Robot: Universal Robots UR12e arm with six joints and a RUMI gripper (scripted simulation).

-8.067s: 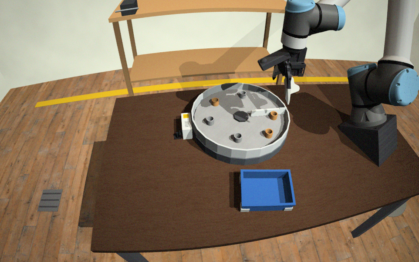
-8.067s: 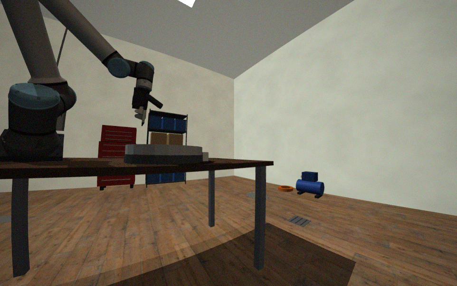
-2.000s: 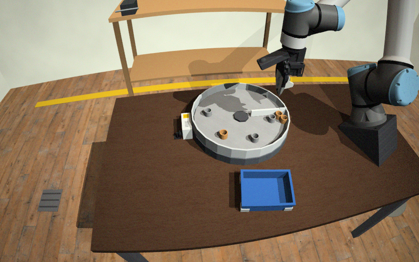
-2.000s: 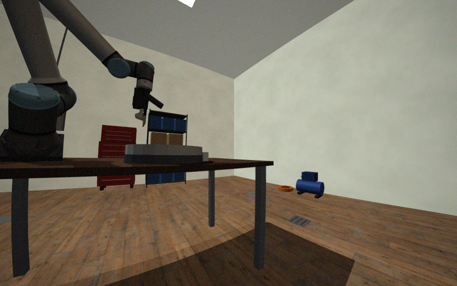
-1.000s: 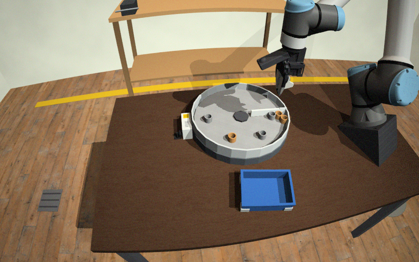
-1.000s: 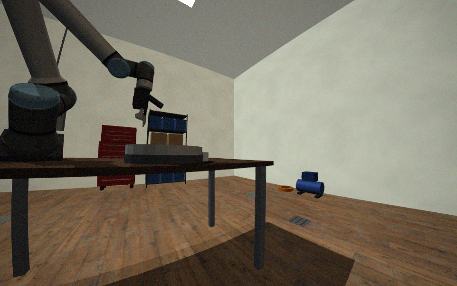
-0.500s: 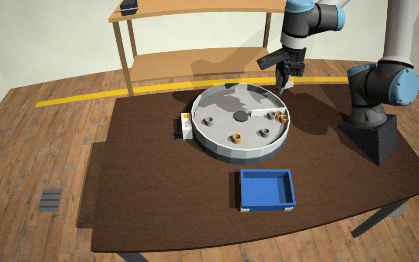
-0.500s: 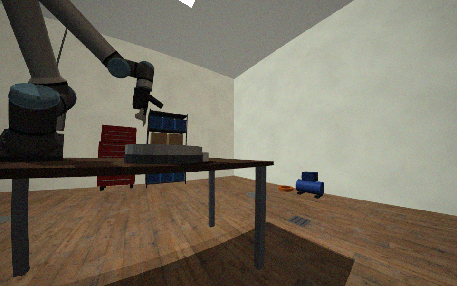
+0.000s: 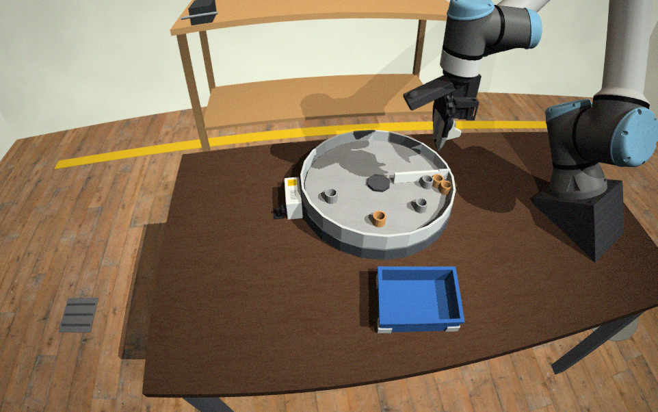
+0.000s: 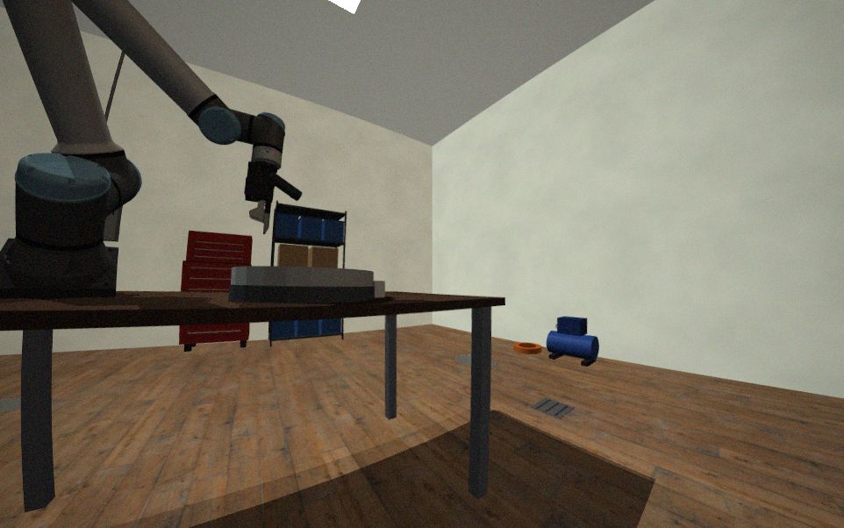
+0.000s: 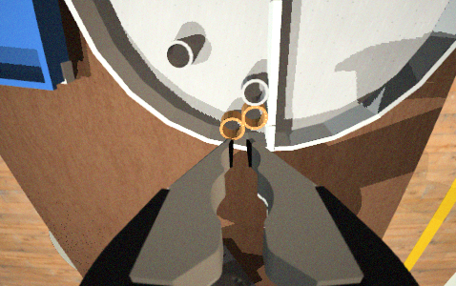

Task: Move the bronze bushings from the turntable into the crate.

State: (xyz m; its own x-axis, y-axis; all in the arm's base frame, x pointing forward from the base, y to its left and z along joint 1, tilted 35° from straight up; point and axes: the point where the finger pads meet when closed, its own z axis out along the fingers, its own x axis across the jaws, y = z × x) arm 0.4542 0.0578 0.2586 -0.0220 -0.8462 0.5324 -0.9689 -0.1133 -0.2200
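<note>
Bronze bushings (image 9: 440, 183): three; steel bushings (image 9: 330, 196): three, on turntable (image 9: 388, 239).

Workshop, red tool chest (image 10: 216, 274), compressor (image 10: 571, 342)

The crate (image 9: 419, 297) sits in front of the turntable (image 9: 378, 237) on the table (image 9: 242, 301).
</note>
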